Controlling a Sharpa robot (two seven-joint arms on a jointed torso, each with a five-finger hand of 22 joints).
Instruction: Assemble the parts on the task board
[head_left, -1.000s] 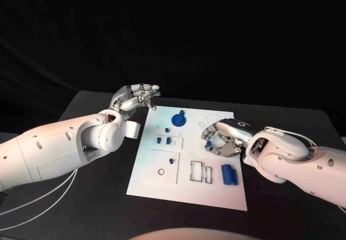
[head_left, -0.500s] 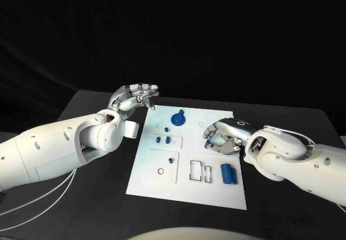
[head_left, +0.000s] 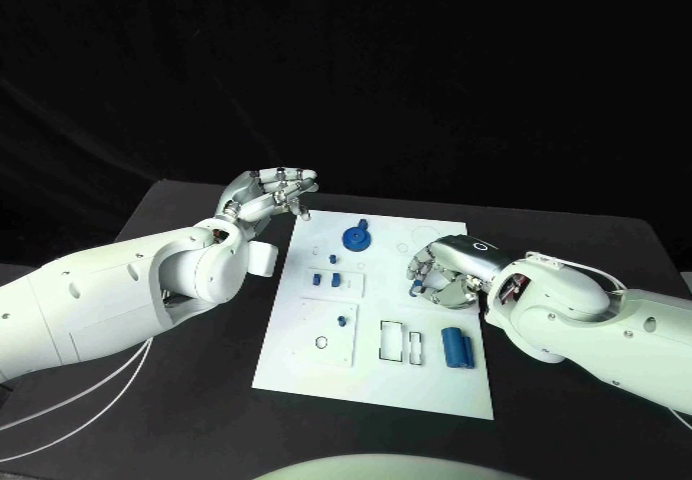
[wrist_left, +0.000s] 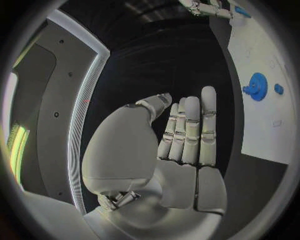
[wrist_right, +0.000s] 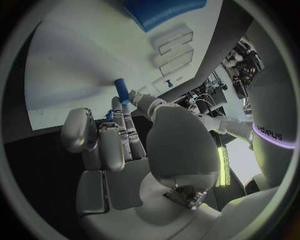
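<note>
The right hand (head_left: 447, 272) sits right of centre in the head view, over the right half of the task board (head_left: 378, 380), fingers curled around a small blue peg (wrist_right: 120, 90). In the right wrist view the peg is pinched at the fingertips, its long axis running out from the fingers toward the white plate; in the head view only a blue speck of it (head_left: 418, 287) peeks from under the hand. Just below and right of the hand a bigger blue cylinder (head_left: 457, 347) lies flat on the board, its length running up and down the frame.

The left hand (head_left: 270, 197) hangs above the board's upper left corner — empty, fingers loosely bent and close together; its wrist view shows them straight, side by side (wrist_left: 190, 131).

Further out, a blue gear (head_left: 356, 238) lies near the board's top edge. Small blue pieces (head_left: 327, 281) stand in the left-hand plates, and two rectangular slots (head_left: 402, 342) open in the middle.
</note>
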